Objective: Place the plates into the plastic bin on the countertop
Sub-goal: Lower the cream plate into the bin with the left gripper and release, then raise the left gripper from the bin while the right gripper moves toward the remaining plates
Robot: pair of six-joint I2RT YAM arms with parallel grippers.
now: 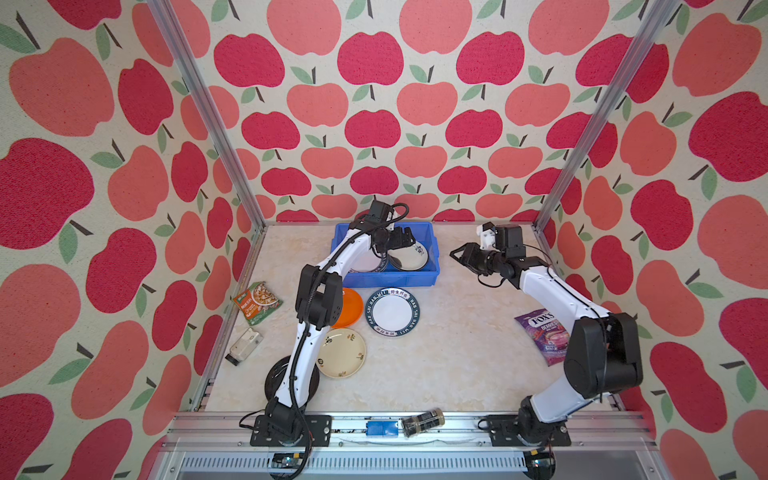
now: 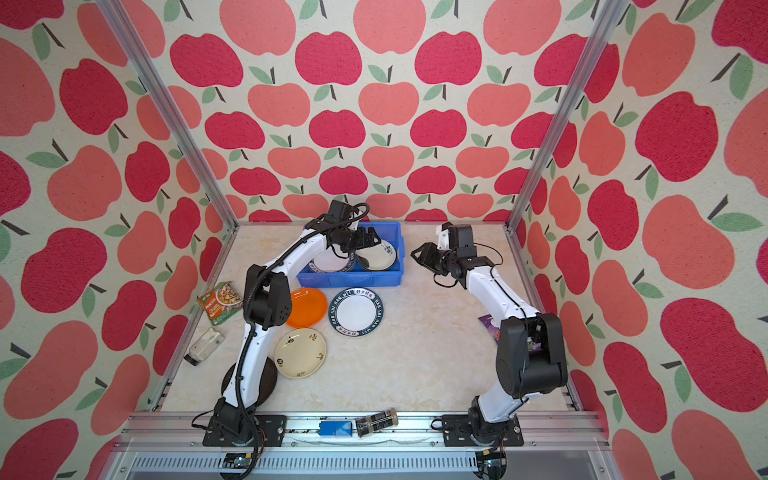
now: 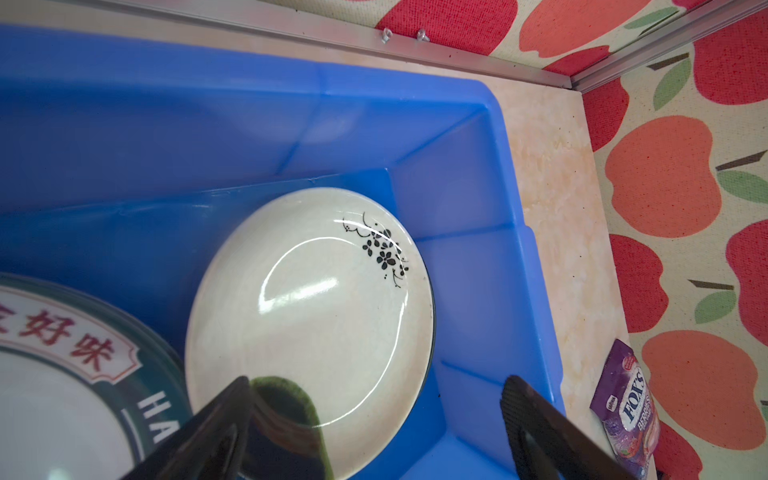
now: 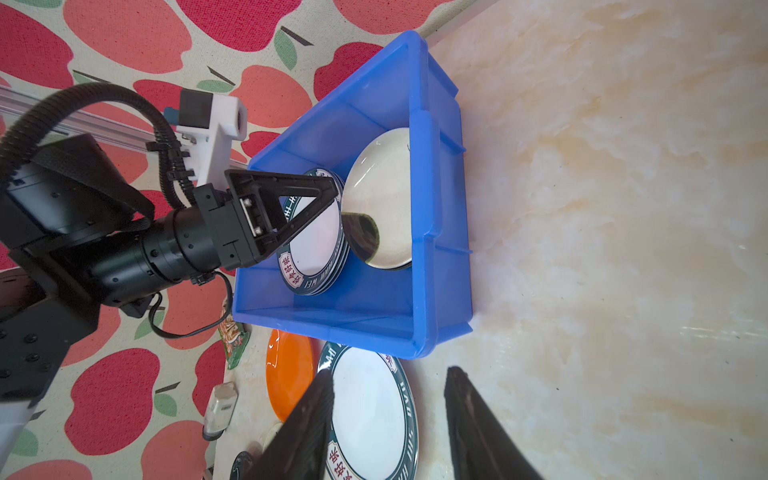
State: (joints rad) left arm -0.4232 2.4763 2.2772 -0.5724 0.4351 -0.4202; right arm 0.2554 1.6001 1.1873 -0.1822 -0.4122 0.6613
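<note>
Before the bin: nearest loose plate

Lettered plate (image 1: 392, 311) lies flat on the surface (image 1: 457, 353), just before the blue bin (image 1: 386, 280). Left jaws gape empty over the bin; right jaws, part open and empty, hang beside it, likely the easier reach.

Four plates lie loose on the counter (image 1: 457, 353): one orange plate (image 1: 352, 309), one white lettered-rim plate (image 1: 392, 311), one cream plate (image 1: 341, 353) and one black plate (image 1: 272, 382). One blue bin (image 1: 390, 280) holds one flowered plate (image 3: 316, 307) at right and a lettered pile (image 4: 316, 249) at left, its number unclear. Two snack packets: one green packet (image 1: 257, 307) at left, one purple packet (image 1: 542, 337) at right. On the near rail, one small blue box (image 1: 381, 429) and one jar (image 1: 423, 422).
</note>
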